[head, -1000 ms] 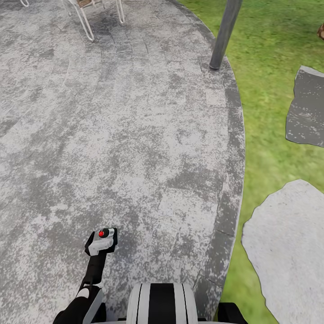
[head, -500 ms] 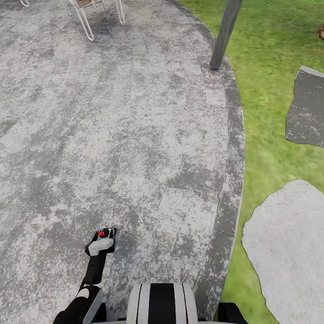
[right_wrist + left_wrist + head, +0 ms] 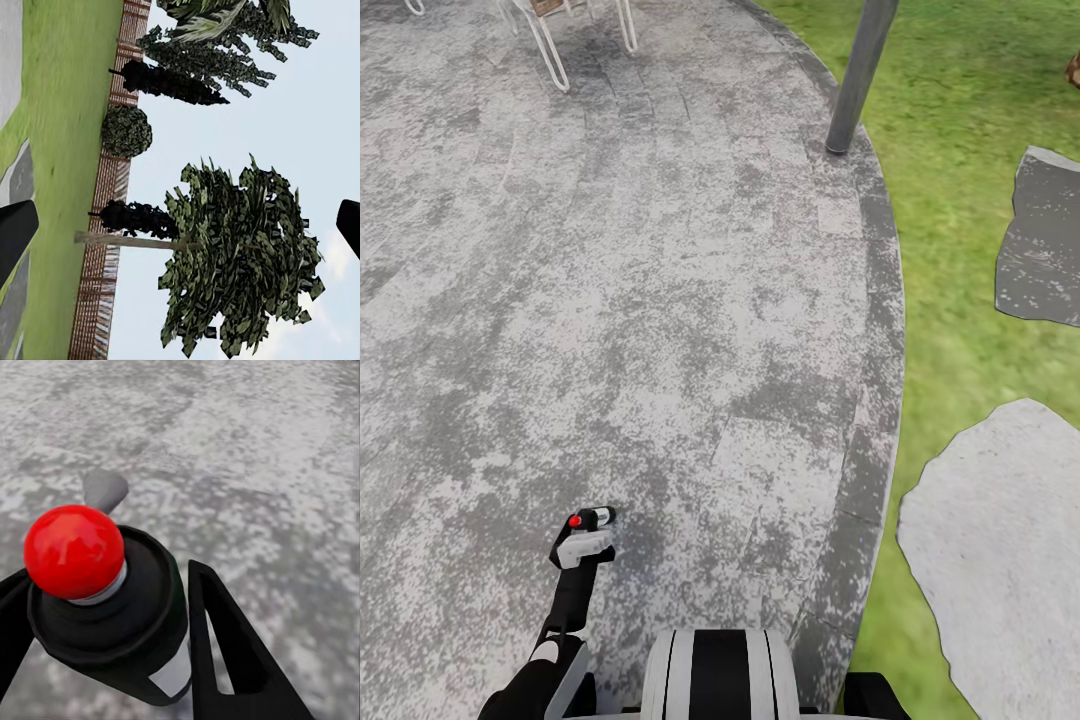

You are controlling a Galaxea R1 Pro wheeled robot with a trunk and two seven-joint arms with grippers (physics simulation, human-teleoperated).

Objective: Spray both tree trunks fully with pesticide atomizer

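Head view. The left gripper point(image 3: 586, 540) appears at the lower left of the frame, at the end of a black forearm cut off by the bottom edge; its fingers are too small here to separate from the pesticide atomizer point(image 3: 592, 519) they carry, of which a red knob and a dark neck show. The robot's white-and-black trunk point(image 3: 718, 672) is cropped at bottom centre. The ground is a wide, mottled grey paved terrace point(image 3: 630, 300) with a curved darker border; green lawn point(image 3: 960, 130) lies along the right side, holding two irregular stone slabs point(image 3: 1000, 540), both cut by the frame's right edge. A grey post point(image 3: 860, 75) stands at the terrace rim near the top, its upper part out of frame. White chair legs point(image 3: 550, 45) show at the top left, the seats hidden.

Left wrist view. The atomizer, black-bodied with a red ball top and a grey nozzle, is pinched between two black fingers point(image 3: 225, 652); its body ends just above the frame's bottom edge. Paving is behind it.

Right wrist view. The scene appears turned sideways. Dark fingertips point(image 3: 15, 232) sit at the two opposite edges, spread wide with nothing between. Beyond are lawn, a brown slatted fence point(image 3: 105, 225), dark conifers point(image 3: 165, 82), and one tree point(image 3: 240, 262) with a pale bare trunk and leafy crown against the sky.
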